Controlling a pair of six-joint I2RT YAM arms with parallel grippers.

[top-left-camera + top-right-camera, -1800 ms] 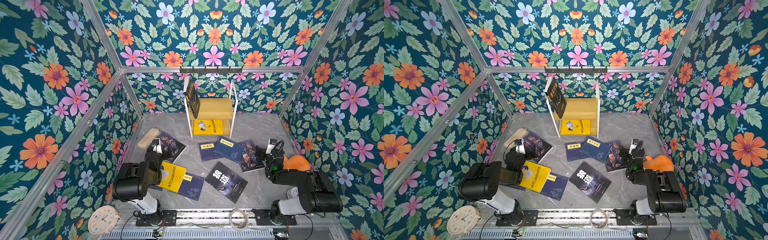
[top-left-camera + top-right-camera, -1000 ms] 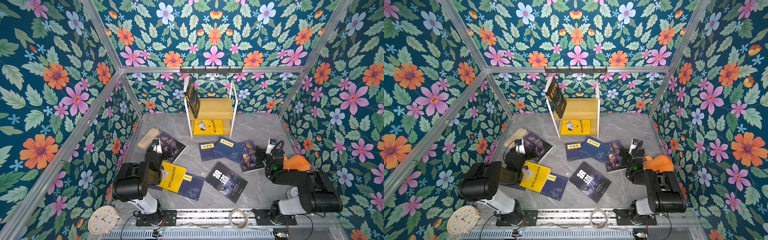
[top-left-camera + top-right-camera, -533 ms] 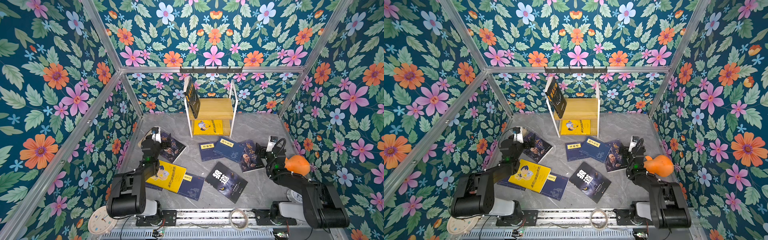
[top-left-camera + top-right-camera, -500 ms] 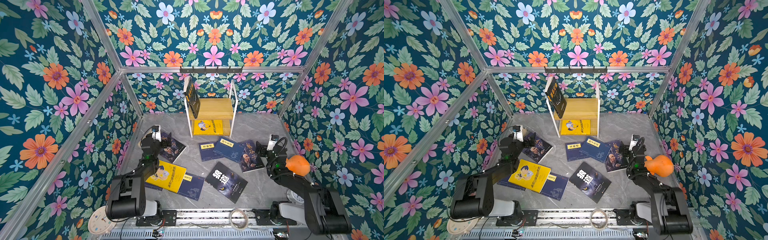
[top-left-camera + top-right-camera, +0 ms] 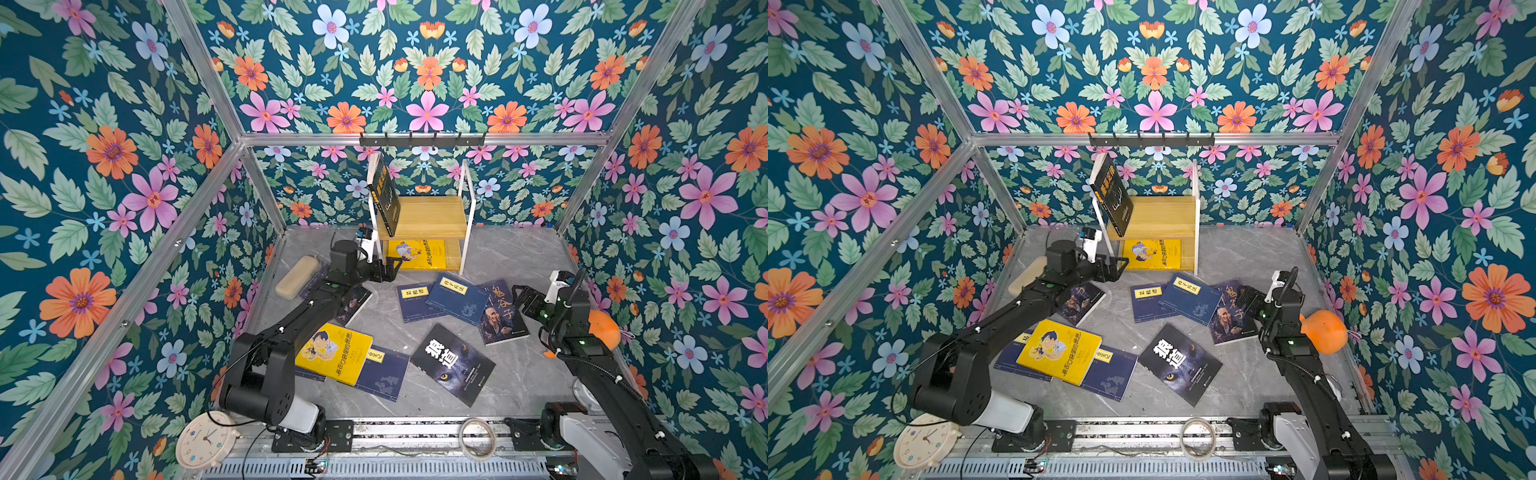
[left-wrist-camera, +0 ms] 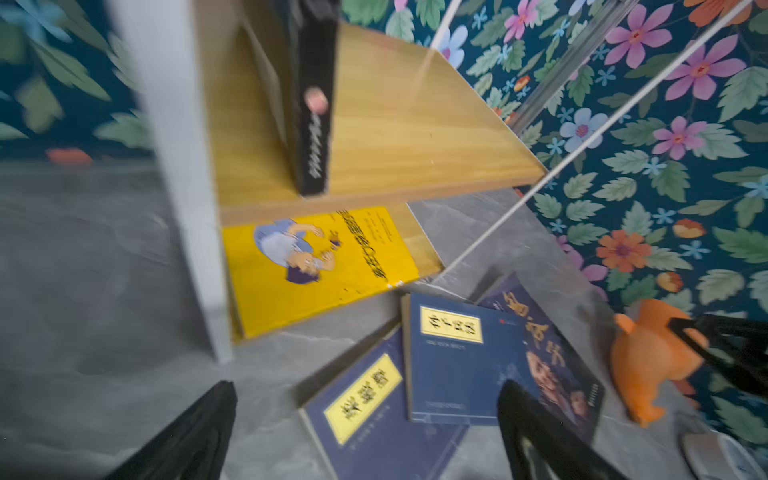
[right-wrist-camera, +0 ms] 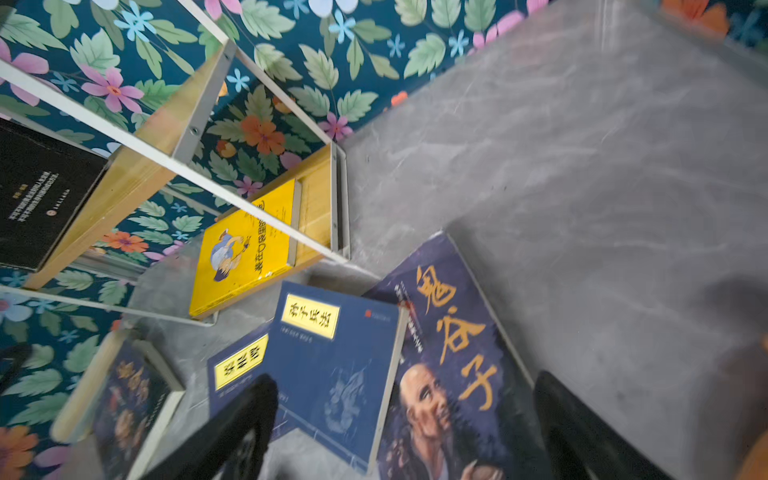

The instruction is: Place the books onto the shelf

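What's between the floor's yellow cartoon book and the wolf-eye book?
A navy book, yellow-labelled, partly under the yellow cartoon book, beside the wolf-eye book; both top views show it.

Enclosed on three sides by dark teal wallpaper (image 5: 104, 166), printed with pink, orange and pale blue flowers among green leaves. Framed by silver aluminium bars (image 5: 291, 139) up the corners and across the back wall. Fitted on that back crossbar with a black hook rail (image 5: 422, 140). Floored with a grey marbled table (image 5: 511, 257) (matte, faint pale veining). Edged along the front by a slotted metal track (image 5: 415, 469). Lit evenly, with only soft shadows.
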